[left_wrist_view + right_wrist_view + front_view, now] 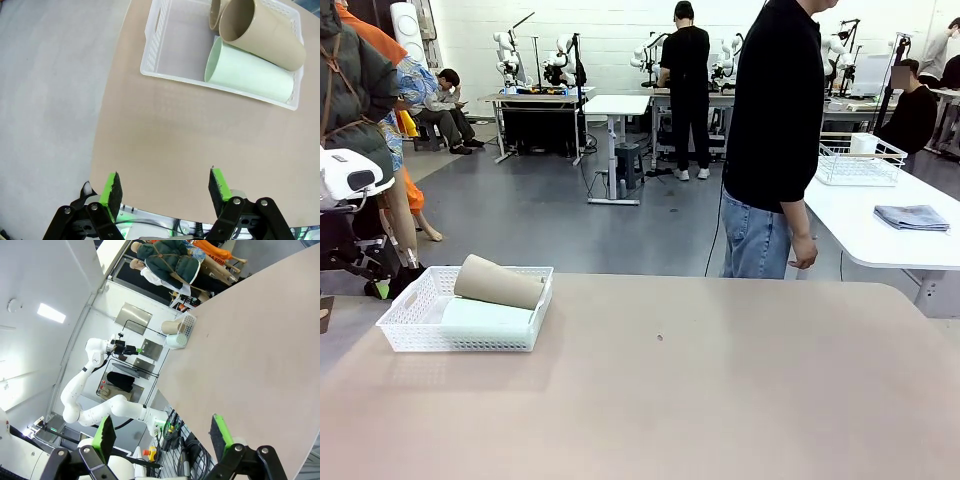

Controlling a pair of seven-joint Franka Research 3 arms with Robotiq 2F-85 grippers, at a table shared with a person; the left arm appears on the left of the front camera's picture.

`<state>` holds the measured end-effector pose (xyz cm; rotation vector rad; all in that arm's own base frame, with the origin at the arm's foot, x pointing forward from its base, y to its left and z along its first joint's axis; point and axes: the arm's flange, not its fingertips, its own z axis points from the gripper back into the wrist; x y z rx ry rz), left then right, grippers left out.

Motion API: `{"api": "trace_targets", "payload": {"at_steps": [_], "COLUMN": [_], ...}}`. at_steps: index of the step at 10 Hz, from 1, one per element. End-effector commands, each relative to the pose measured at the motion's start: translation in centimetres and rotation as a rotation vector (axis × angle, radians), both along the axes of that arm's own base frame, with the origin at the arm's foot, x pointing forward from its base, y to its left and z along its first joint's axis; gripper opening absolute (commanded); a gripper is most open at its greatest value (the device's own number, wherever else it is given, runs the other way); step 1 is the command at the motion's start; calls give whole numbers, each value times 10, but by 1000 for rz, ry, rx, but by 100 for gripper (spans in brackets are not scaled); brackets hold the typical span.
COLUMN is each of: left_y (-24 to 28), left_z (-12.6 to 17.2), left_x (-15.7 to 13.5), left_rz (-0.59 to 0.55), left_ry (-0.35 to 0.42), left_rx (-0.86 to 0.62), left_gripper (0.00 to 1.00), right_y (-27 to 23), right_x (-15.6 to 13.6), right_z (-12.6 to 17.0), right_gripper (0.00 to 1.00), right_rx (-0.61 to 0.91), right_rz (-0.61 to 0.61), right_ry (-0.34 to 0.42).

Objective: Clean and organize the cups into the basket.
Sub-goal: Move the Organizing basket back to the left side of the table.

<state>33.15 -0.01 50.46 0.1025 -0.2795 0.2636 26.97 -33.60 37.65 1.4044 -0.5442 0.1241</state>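
**Cups lying in basket, both grippers wide and empty**

You see the basket [415,330] at about 9 o'clock on the tan table [720,400], near its left edge. It holds cups on their sides. In the front view you count two: one tan-brown cup [498,282] lying on top, propped against the basket's right rim, and one mint green cup [485,315] beneath it on the floor of the basket.

The left wrist view gives you three: the mint green one [250,72], a tan-brown one [262,32] across it, and the rim of another tan-brown cup [215,15] behind, mostly hidden. There the long axes run roughly 10 to 4 o'clock, open mouths toward 10; the basket's 9 o'clock half [175,45] is bare.

Your left gripper [165,187] hovers above bare table at 6 o'clock, jaws spread wide, nothing between them. Your right gripper [162,432] is likewise fully spread and empty, well apart from the basket [188,325].

A person [775,140] stands at the far side, 1 o'clock.
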Motion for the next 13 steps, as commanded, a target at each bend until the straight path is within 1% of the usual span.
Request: {"api": "trace_targets", "payload": {"at_steps": [1,3,4,5,7,8,9,12,13], "left_y": [25,81,112,135,174,195,206,250,263], "left_z": [18,49,54,54,46,37,32,17,14], "left_x": [-3,-4,1,4,0,-3,-5,-13,-15], "left_rz": [-61,-142,-145,-126,-48,-24,-7,7,30], "left_ry": [37,61,61,62,-1,14,20,-14,-28], "left_rx": [-269,-681,-852,-948,-1049,-1095,-1107,-1190,-1228], "left_gripper": [89,89,89,89,89,89,89,89,89], "right_y": [1,1,1,1,1,1,1,1,1], "right_x": [-1,-1,-1,-1,-1,-1,-1,-1,-1], "right_z": [1,1,1,1,1,1,1,1,1], "right_gripper": [100,100,100,100,100,100,100,100,100], "right_rx": [-7,-7,-7,-7,-7,-7,-7,-7,-7], "right_rz": [-5,-5,-5,-5,-5,-5,-5,-5,-5], "right_ry": [-3,-3,-3,-3,-3,-3,-3,-3,-3]}}
